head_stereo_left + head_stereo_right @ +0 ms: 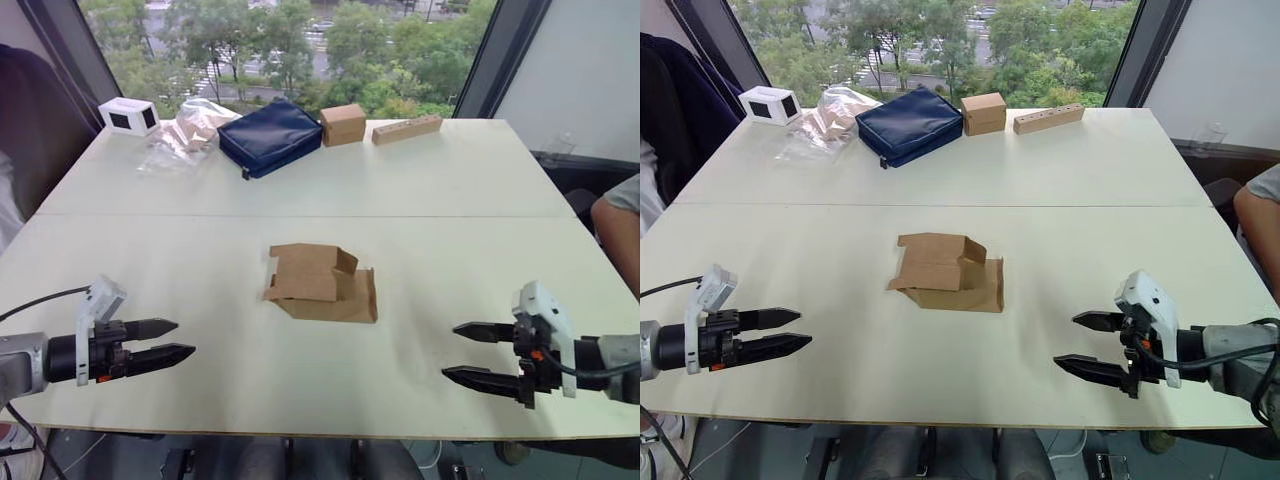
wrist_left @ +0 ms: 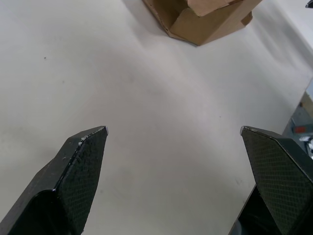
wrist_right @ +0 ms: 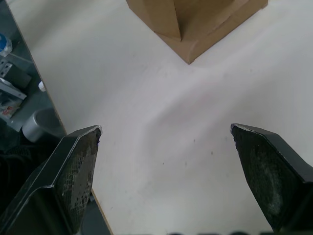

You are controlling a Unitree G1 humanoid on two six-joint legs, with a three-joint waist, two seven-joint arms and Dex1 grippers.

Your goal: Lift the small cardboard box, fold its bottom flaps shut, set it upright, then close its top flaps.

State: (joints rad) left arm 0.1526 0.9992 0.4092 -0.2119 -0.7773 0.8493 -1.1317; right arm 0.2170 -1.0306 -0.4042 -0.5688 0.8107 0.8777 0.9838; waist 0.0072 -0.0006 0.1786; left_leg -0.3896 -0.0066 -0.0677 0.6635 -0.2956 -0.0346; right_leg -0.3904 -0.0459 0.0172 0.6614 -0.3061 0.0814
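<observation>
Nearest the camera, on the left, the left gripper [image 1: 170,341] hovers just over the table's [image 1: 450,190] front edge, its two black fingers parted wide and pointing inward toward the middle. Nothing is between them; the left wrist view shows bare tabletop between its spread tips, with the box's corner well ahead.

Centre of the table, the box [image 1: 322,283] lies collapsed on its side, roughly midway between the two grippers and well apart from both. Its flaps stick out loosely, one panel folded over another, so neither end looks closed, though which flaps belong to the bottom I cannot tell.

On the right, the right gripper [image 1: 478,354] sits near the front edge, fingers spread as wide as the left's and also aimed inward, holding nothing. Its wrist view has the box's corner ahead across open table.

Along the far edge stand a white box [image 1: 128,115], a clear bag [image 1: 185,132], a blue pouch [image 1: 268,135], a tan block [image 1: 343,124] and a wooden strip [image 1: 407,129], all away from the work. A person's arm [image 1: 620,235] shows at the right edge.

By my reading, the task has not begun: the box is not lifted, no flap is folded shut, and it is not upright. Every step remains, starting with both grippers closing in on the box.
</observation>
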